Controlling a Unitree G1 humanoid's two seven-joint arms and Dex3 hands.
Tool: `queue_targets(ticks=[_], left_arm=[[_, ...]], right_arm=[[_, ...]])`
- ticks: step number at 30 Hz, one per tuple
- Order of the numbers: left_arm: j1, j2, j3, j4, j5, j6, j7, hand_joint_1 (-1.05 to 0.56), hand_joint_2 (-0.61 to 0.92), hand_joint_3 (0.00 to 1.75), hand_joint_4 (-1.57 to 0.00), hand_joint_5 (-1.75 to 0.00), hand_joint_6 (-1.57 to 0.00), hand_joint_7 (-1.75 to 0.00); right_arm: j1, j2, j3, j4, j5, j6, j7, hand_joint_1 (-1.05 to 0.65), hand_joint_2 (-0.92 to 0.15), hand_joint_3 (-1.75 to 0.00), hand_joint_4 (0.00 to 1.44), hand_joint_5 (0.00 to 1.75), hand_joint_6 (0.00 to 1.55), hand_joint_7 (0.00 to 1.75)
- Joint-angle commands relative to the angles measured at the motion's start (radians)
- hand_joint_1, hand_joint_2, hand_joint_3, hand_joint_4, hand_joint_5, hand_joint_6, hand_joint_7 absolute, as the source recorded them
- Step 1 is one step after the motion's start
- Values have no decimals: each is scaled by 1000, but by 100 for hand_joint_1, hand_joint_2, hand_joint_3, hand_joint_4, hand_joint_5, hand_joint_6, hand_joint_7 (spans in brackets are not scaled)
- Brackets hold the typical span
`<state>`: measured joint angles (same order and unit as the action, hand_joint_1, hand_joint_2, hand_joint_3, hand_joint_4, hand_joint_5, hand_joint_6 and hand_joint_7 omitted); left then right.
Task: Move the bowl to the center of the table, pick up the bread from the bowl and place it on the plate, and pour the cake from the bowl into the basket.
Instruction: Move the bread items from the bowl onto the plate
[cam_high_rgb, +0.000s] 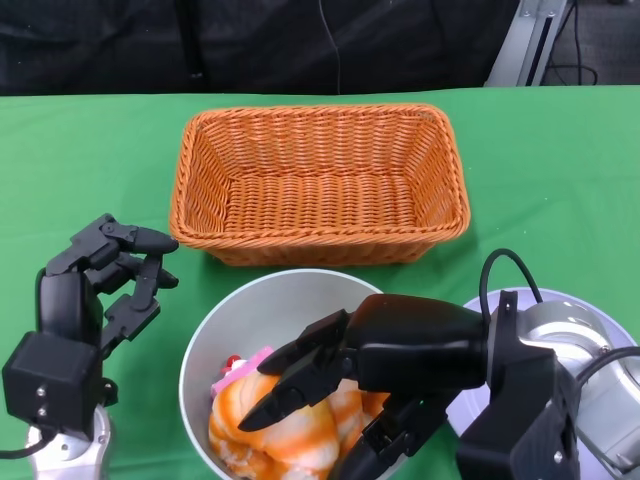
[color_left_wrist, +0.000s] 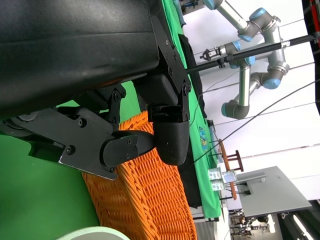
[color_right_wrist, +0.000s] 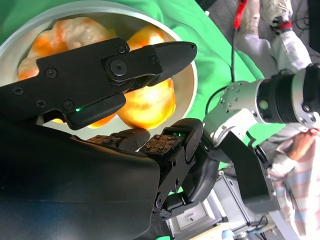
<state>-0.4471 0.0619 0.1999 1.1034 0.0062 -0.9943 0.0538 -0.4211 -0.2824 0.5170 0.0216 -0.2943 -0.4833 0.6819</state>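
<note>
A white bowl (cam_high_rgb: 203, 338) stands at the near middle of the green table, in front of the orange wicker basket (cam_high_rgb: 318, 185). In it lie an orange-and-white bread (cam_high_rgb: 235, 415) and a pink cake (cam_high_rgb: 237, 366) at its left side. My right hand (cam_high_rgb: 365, 370) reaches into the bowl from the right, fingers spread over and around the bread (color_right_wrist: 150, 102), which still lies in the bowl (color_right_wrist: 191, 75). A lilac plate (cam_high_rgb: 555, 300) shows at the right, mostly hidden under my right forearm. My left hand (cam_high_rgb: 110, 285) hovers left of the bowl, fingers bent and nearly closed, holding nothing.
The basket (color_left_wrist: 150, 200) holds nothing and lies just beyond the left hand's fingers (color_left_wrist: 167, 132). The table's far edge runs behind it, against a dark backdrop. The right wrist view shows my left forearm (color_right_wrist: 260, 102) and a person's sleeve (color_right_wrist: 300, 170) beside the table.
</note>
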Motion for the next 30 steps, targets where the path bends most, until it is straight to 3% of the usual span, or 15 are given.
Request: queue_targets(ticks=[1, 10, 23, 30], left_arm=[[8, 15, -2, -8, 6, 1, 19, -12, 75, 70, -79, -137, -86, -105], [2, 18, -9, 6, 14, -13, 30, -13, 73, 73, -80, -139, -86, -107], [0, 11, -6, 4, -6, -2, 19, -11, 72, 75, -81, -139, -86, -110], [-2, 13, -6, 6, -9, -8, 10, -12, 73, 74, -80, -141, -82, -115]], right_arm=[[-15, -15, 7, 9, -18, -10, 2, -88, -92, -17, 59, 0, 52, 0], [-15, -7, 4, 31, -62, -65, -55, -89, -92, -19, 55, 0, 54, 1], [3, -12, -2, 48, -221, -164, -251, -87, -92, -13, 55, 0, 61, 2], [-10, -30, 9, 54, -230, -175, -241, -86, -92, -14, 53, 0, 60, 1]])
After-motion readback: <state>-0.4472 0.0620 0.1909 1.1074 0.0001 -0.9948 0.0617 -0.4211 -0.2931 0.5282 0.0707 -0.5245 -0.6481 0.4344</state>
